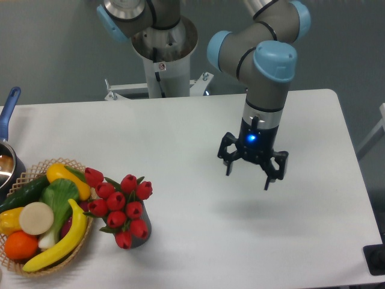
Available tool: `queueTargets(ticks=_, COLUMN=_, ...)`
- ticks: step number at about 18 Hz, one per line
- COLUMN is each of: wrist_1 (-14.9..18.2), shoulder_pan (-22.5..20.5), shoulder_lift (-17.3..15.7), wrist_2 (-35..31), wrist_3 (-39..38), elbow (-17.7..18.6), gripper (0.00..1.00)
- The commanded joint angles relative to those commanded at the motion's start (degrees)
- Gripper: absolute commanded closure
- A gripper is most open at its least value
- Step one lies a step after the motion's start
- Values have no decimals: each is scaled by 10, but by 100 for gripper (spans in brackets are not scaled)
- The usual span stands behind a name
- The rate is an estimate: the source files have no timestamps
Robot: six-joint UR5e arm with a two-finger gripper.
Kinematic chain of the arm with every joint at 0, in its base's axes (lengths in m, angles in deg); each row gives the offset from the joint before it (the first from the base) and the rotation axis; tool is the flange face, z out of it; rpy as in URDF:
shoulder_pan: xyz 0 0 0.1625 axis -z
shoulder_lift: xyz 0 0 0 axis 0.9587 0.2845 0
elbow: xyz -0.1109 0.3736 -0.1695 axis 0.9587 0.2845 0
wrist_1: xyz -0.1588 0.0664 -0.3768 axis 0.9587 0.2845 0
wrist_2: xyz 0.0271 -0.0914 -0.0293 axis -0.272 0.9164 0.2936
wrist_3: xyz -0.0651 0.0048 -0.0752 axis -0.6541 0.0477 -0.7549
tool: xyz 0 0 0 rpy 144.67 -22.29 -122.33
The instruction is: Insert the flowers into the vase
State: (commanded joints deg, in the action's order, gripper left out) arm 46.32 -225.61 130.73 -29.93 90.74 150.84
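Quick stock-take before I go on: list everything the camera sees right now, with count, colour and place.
flowers: one bunch, red tulip buds with green leaves, standing in the vase at front left
vase: one, dark grey, front left beside the basket, mostly hidden by the blooms
wicker basket: one, tan, front left edge
toy fruit and vegetables: several, yellow, green, orange and white, in the basket
pot: one, blue handle, left edge, cut off
table: one, white
arm: one, grey with blue joints, over table centre-right
gripper: one, dark with blue light, open, empty, pointing down, clear of the flowers

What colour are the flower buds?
Red, with green leaves: the flowers, clearest in the fixed camera view.
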Motion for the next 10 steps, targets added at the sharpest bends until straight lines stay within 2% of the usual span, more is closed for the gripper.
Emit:
queueTargets(ticks=5, wrist_1=12, shoulder_pan=1, shoulder_lift=0, wrist_2=-59, wrist_3=53, elbow=6, gripper=0)
queueTargets(ticks=10, wrist_1=11, shoulder_pan=1, shoulder_lift=-3, wrist_2=-66, wrist_3=55, elbow=18, gripper=0)
